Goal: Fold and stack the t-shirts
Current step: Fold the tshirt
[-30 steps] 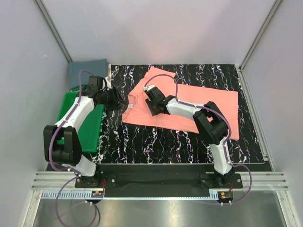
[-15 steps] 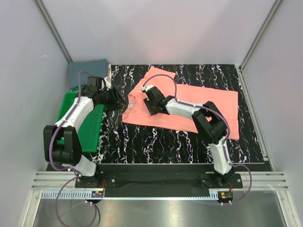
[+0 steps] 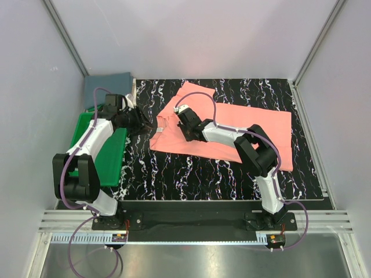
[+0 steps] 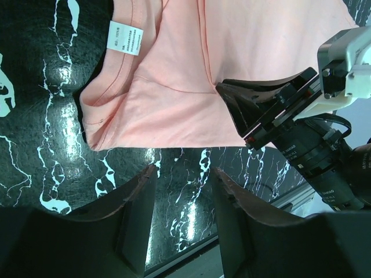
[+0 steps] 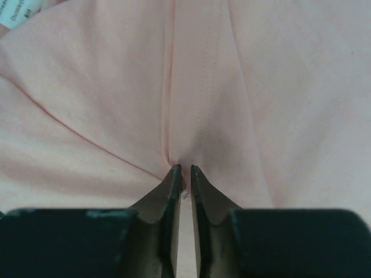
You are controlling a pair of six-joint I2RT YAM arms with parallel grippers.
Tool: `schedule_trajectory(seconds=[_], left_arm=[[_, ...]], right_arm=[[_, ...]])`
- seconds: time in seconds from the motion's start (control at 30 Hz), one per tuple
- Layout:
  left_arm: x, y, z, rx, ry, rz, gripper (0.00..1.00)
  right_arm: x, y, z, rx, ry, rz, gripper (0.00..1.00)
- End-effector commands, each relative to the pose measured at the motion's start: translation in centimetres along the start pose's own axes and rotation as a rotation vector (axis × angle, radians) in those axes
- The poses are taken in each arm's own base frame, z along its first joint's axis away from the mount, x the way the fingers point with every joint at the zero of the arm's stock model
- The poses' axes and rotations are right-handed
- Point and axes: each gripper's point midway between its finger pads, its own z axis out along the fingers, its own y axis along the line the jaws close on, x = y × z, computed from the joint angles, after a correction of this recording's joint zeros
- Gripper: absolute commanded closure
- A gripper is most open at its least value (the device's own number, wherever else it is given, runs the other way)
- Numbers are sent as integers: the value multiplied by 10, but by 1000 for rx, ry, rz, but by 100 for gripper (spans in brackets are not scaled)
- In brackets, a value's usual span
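Note:
The salmon-pink t-shirt (image 3: 232, 130) lies spread on the black marbled mat, its collar and white neck label (image 4: 126, 37) toward the left. My right gripper (image 3: 186, 131) is shut on a pinch of the pink cloth near the collar; the right wrist view shows the fabric (image 5: 116, 87) puckering at the fingertips (image 5: 174, 174). My left gripper (image 3: 149, 124) is open and empty, just left of the collar edge, over bare mat (image 4: 35, 127). The pink shirt (image 4: 174, 98) and my right gripper (image 4: 269, 113) show in the left wrist view. The slate blue-grey t-shirt (image 3: 108, 85) lies folded at the back left.
A green plastic tray (image 3: 119, 156) sits on the left under my left arm. The black marbled mat (image 3: 191, 174) covers the table. White walls and metal frame posts enclose the back and sides.
My left gripper has stayed still beside the collar. My right gripper has closed on the pink shirt and shifted only a little.

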Motion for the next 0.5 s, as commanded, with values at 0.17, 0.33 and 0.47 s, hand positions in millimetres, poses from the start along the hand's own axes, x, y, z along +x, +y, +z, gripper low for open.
schedule_trajectory(seconds=[0.17, 0.33, 0.47], left_arm=[[-5, -10, -4, 52, -22, 18, 53], [-4, -11, -4, 53, -22, 19, 53], [-4, -10, -4, 51, -21, 17, 53]], right_arm=[[-30, -18, -11, 123, -95, 5, 98], [-47, -24, -17, 156, -139, 15, 100], [-47, -15, -19, 95, -134, 8, 100]])
